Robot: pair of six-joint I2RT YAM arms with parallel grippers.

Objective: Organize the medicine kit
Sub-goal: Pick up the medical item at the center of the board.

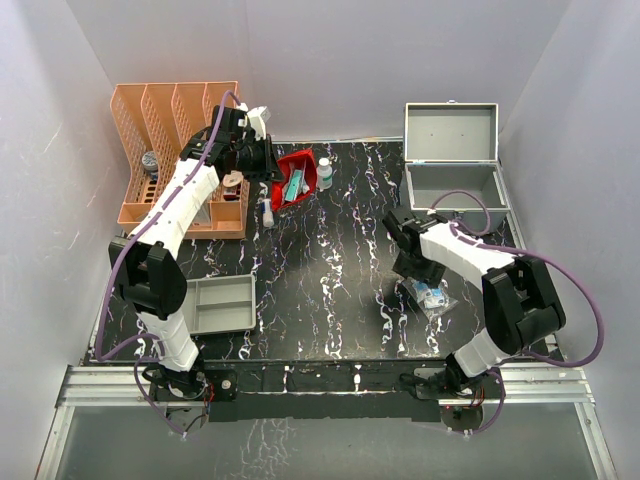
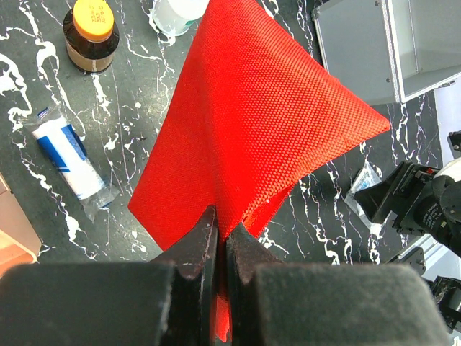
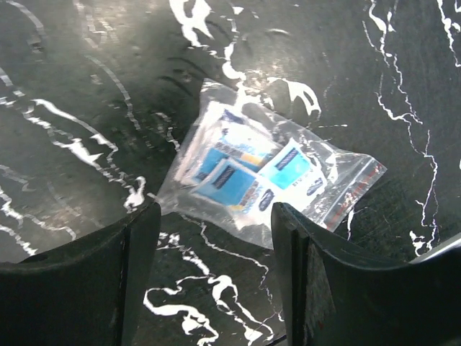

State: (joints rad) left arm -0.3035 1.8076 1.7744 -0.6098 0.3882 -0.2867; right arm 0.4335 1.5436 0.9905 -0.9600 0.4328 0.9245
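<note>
Left fingers point(image 2: 191, 256) are pinched tight on one edge of the red pouch point(image 2: 252, 122). The pouch hangs clear of the tabletop point(image 1: 330, 300), probably lifted to be carried or emptied.

Right fingers point(image 3: 86, 274) are spread apart and hold nothing. They straddle a clear bag of packets point(image 3: 263, 169), which looks like a line-up for a pick. Whether the tips touch the surface is unclear.

The medicine kit point(image 1: 445, 186) sits at the far right with its lid up, ready to receive items. The bag lies near it, on the side towards the arms.
</note>
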